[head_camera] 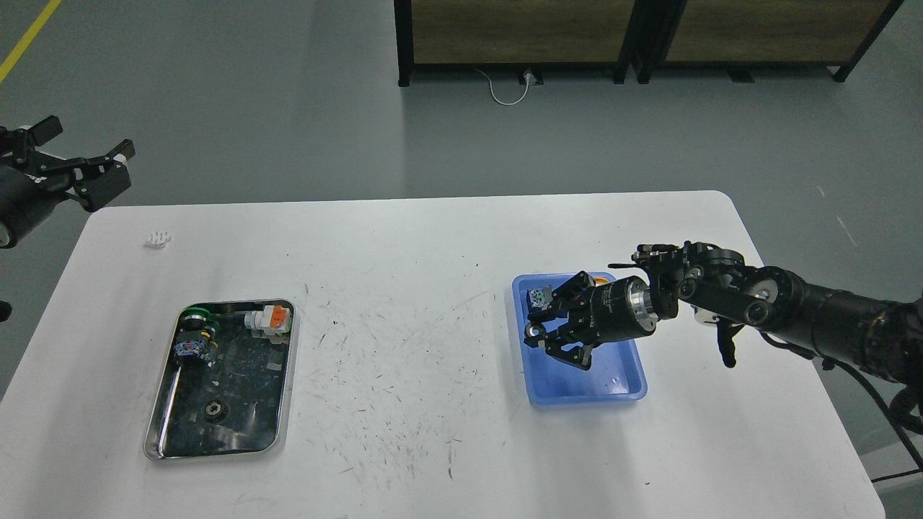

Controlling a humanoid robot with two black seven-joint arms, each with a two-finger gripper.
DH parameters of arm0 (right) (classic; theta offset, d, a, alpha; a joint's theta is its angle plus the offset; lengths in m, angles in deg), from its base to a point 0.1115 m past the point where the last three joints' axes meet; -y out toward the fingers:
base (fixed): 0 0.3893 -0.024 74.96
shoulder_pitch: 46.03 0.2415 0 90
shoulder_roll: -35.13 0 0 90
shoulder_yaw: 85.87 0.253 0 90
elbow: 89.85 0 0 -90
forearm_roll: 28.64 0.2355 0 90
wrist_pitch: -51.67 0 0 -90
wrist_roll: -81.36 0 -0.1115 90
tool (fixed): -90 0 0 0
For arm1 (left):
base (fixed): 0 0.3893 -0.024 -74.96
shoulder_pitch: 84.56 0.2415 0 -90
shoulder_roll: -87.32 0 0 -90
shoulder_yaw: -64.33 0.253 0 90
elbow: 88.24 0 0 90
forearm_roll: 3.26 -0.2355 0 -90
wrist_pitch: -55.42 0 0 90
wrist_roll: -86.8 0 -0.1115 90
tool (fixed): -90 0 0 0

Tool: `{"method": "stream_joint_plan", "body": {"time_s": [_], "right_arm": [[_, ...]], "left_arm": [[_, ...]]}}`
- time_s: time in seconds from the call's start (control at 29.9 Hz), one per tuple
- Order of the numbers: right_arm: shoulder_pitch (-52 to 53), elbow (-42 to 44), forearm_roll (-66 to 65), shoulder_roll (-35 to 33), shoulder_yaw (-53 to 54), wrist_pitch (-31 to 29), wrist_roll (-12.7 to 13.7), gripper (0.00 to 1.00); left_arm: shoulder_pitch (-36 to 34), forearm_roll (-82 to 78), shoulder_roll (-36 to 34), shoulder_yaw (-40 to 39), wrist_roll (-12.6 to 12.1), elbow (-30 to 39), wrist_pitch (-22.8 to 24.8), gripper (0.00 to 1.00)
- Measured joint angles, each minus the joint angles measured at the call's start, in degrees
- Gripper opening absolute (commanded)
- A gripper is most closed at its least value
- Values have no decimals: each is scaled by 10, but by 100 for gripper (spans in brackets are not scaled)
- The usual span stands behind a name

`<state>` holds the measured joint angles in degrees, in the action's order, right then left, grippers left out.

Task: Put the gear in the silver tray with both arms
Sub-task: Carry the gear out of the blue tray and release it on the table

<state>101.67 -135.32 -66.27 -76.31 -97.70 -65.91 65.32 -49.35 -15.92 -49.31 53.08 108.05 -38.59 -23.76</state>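
Observation:
The silver tray (249,375) lies at the left front of the white table. It holds a small dark gear (214,409), a green-capped button (193,317) and an orange-and-white connector (268,319). My right gripper (537,333) hangs a little above the left side of the blue tray (588,380), shut on another small dark gear (533,330) at its fingertips. My left gripper (79,162) is open and empty, off the table's far left corner, well away from both trays.
The blue tray also holds a blue-bodied button part (537,297) and an orange cap (598,276), partly hidden by my right gripper. A small white piece (158,238) lies near the far left corner. A wooden cabinet (634,32) stands beyond the table.

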Motion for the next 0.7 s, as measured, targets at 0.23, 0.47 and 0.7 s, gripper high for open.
{"method": "stream_joint_plan", "body": {"time_s": [0.23, 0.47, 0.7], "right_arm": [[7, 1, 2, 88, -25, 0, 0, 28], [14, 12, -1, 159, -84, 2, 0, 29], [15, 17, -8, 181, -106, 2, -1, 52]], "left_arm": [[-3, 1, 7, -1, -3, 1, -11, 98], [-5, 1, 8, -1, -10, 4, -18, 98], [-3, 1, 7, -1, -10, 4, -18, 98]]}}
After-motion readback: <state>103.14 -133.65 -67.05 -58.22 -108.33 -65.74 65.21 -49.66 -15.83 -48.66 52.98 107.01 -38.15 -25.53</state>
